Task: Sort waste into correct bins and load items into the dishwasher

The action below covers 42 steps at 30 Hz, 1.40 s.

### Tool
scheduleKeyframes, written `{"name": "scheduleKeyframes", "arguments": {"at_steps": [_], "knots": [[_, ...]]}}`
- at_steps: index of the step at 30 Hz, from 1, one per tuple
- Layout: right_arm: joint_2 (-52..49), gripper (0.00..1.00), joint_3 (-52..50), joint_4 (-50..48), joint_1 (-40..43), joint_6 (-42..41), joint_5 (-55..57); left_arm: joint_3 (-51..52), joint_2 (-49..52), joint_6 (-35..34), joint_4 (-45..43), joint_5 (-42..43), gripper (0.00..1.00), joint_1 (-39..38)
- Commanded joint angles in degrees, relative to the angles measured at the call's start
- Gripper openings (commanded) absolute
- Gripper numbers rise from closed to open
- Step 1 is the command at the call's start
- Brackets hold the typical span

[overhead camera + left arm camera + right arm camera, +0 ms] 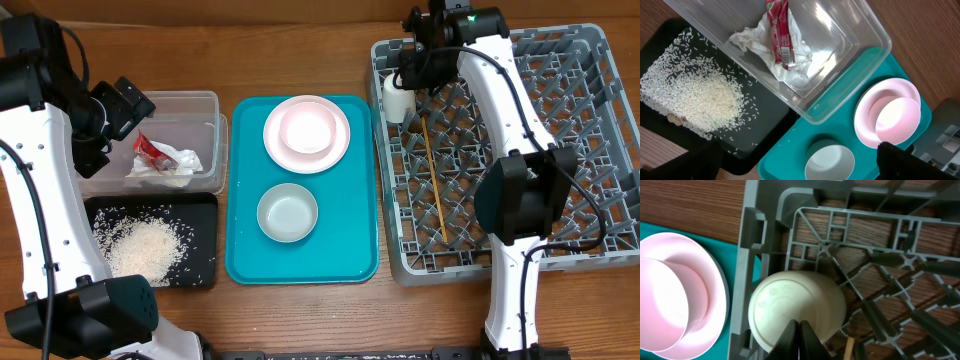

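Wooden table [300, 320] carries tub [840, 35] holding red wrapper [779, 32], print illegible.

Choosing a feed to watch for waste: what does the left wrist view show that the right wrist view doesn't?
Only left wrist: the clear rectangular plastic tub holding a crumpled white paper napkin and red-and-silver snack wrapper, white rice grains on the shallow black tray, a small whitish bowl. Only right wrist: a small white cup. Both: the grey plastic dish rack, the round pale pink plate on the teal tray.
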<state>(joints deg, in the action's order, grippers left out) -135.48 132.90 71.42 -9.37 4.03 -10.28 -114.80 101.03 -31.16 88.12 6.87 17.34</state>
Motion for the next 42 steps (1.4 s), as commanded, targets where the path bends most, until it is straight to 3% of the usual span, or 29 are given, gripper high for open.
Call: {"name": "scheduleKeyframes", "arguments": {"at_steps": [1, 8, 18, 25, 32, 42], "knots": [[0.13, 0.04, 0.07, 1.55, 1.09, -1.33, 4.28, -1.07, -1.4, 0.74, -0.09, 0.07, 1.0, -0.11], [0.46, 0.05, 3.23, 2.54, 1.11, -1.33, 4.26, -1.07, -1.4, 0.74, -0.09, 0.07, 1.0, -0.11], [1.75, 0.14, 13.35, 13.84, -0.5, -1.29, 3.56, -1.07, -1.4, 0.74, -0.09, 0.07, 1.0, -0.11], [1.75, 0.23, 12.37, 25.31, -2.1, -1.31, 2.43, -1.07, -1.4, 0.74, -0.09, 0.07, 1.0, -0.11], [1.75, 0.37, 11.37, 25.64, -4.74, -1.38, -0.07, -1.07, -1.4, 0.74, -0.09, 0.07, 1.0, -0.11], [1.75, 0.38, 7.21, 25.64, -7.26, -6.56, 0.17, -1.07, -1.4, 0.74, -0.09, 0.07, 1.0, -0.11]]}}
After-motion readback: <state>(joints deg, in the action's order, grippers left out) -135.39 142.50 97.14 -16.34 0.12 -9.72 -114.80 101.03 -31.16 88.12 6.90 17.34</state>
